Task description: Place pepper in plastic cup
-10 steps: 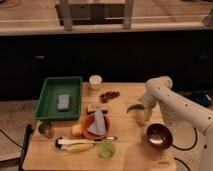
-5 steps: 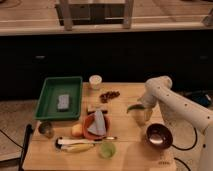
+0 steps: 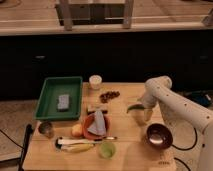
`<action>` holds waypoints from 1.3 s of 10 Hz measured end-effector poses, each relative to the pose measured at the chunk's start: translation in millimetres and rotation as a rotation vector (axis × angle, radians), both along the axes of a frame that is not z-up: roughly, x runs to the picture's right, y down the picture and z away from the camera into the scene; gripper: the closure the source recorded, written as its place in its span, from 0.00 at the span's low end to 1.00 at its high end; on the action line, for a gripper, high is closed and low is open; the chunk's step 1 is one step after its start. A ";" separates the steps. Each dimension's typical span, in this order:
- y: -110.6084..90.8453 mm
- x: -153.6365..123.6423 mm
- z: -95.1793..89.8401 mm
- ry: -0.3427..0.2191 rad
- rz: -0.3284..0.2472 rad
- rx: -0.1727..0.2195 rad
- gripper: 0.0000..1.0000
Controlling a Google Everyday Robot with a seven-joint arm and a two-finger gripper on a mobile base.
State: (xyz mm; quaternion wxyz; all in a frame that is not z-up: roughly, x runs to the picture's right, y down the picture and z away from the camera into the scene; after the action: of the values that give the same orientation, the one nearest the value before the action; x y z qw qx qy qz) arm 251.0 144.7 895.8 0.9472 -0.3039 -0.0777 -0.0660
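Slender, smooth green pepper (image 3: 133, 107), curved to a point, beside the open gripper (image 3: 141, 109) of a glossy white arm, well right of the rectangular green tray (image 3: 49, 96). Just beneath, a pale translucent cup (image 3: 144, 117). Between tray and cup, a round red bowl (image 3: 90, 131). Farther right than the cup, a dark rounded bowl (image 3: 159, 135). Matte pale wooden table (image 3: 127, 152) underneath; dark cabinet fronts behind the tray.

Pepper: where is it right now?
In the camera view, the pepper is at the right of the table, beside the gripper, just behind the brown bowl.
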 end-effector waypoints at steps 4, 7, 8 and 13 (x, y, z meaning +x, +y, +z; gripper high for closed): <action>-0.6 -0.3 1.1 -0.008 -0.016 0.002 0.20; -0.1 0.4 1.7 -0.011 -0.023 0.001 0.20; -0.3 0.3 2.7 -0.013 -0.027 0.001 0.20; -0.2 0.8 3.6 -0.021 -0.043 0.001 0.20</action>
State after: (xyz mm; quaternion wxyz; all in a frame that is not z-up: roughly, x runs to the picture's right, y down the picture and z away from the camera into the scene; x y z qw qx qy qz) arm 251.7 144.5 899.4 0.9448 -0.3044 -0.0811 -0.0898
